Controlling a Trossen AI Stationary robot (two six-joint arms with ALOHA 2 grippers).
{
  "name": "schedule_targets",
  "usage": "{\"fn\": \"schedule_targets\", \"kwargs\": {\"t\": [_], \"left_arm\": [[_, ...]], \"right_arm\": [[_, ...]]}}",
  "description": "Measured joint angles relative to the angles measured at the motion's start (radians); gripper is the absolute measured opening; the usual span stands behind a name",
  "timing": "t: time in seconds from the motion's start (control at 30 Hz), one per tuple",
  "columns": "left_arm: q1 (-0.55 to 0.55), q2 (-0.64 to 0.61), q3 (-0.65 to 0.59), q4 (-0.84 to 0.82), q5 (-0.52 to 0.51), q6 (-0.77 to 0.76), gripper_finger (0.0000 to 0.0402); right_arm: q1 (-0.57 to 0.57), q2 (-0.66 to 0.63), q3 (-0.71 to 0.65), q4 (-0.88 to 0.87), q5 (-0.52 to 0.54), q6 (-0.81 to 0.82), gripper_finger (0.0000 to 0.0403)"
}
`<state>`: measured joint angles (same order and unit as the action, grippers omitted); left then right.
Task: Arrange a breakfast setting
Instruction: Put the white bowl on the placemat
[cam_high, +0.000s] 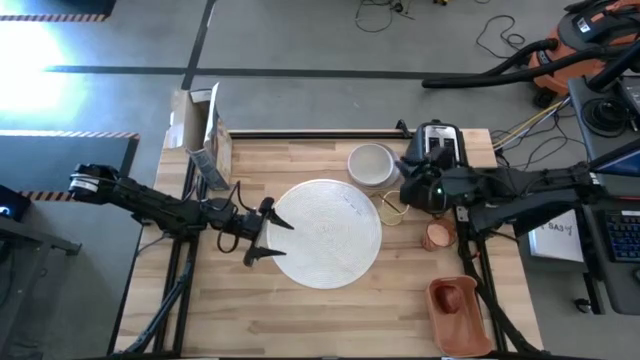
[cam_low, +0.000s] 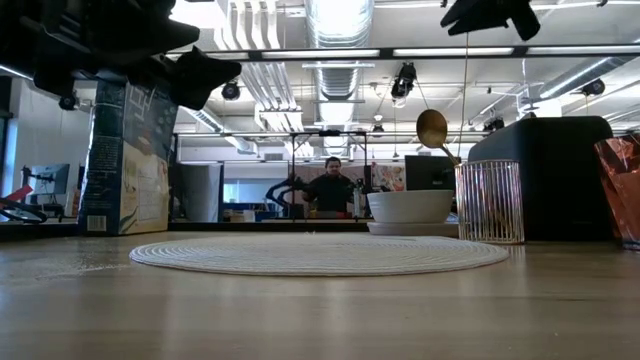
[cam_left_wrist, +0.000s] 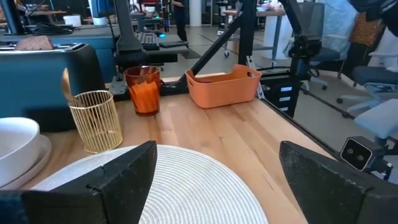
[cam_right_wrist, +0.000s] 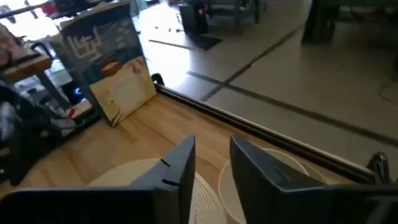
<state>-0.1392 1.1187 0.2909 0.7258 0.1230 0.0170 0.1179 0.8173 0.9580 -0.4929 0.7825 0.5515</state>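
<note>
The big round woven mat (cam_high: 325, 232) lies in the middle of the wooden table (cam_high: 300, 310). A box (cam_high: 200, 125) stands at the far left corner, and a black toaster (cam_high: 437, 142) sits far right, with an orange bin (cam_high: 455, 305) near right. The white bowl (cam_high: 371, 164) rests just past the mat. Beside it a gold wire cup (cam_left_wrist: 96, 120) holds the gold spoon (cam_low: 433, 129). The left gripper (cam_high: 268, 236) hangs spread wide over the mat's left edge. The right gripper (cam_right_wrist: 211, 171) hangs above the wire cup with a small gap between its fingers, gripping nothing. The red cup (cam_left_wrist: 143, 90) looks see-through, perhaps glass.

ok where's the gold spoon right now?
The gold spoon stands bowl-up in the gold wire holder, right of the white round mat and beside the white bowl, in the high view.
</note>
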Motion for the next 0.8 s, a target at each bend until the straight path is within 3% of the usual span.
{"fn": "schedule_targets", "kwargs": {"t": [0.13, 0.3, 0.57, 0.8], "left_arm": [[-0.002, -0.002, 0.000, 0.002, 0.005, 0.000, 0.0318], [-0.002, -0.003, 0.000, 0.006, 0.026, 0.000, 0.0317], [-0.003, -0.003, 0.000, 0.008, 0.041, -0.004, 0.0317], [-0.003, -0.006, -0.012, 0.008, 0.074, -0.030, 0.0317]], "right_arm": [[-0.049, 0.089, 0.164, -0.233, -0.007, 0.171, 0.0124], [-0.155, 0.223, 0.359, -0.470, -0.149, 0.235, 0.0128], [-0.348, 0.431, 0.538, -0.541, -0.377, 0.156, 0.0121], [-0.497, 0.565, 0.611, -0.572, -0.509, 0.039, 0.0125]]}}
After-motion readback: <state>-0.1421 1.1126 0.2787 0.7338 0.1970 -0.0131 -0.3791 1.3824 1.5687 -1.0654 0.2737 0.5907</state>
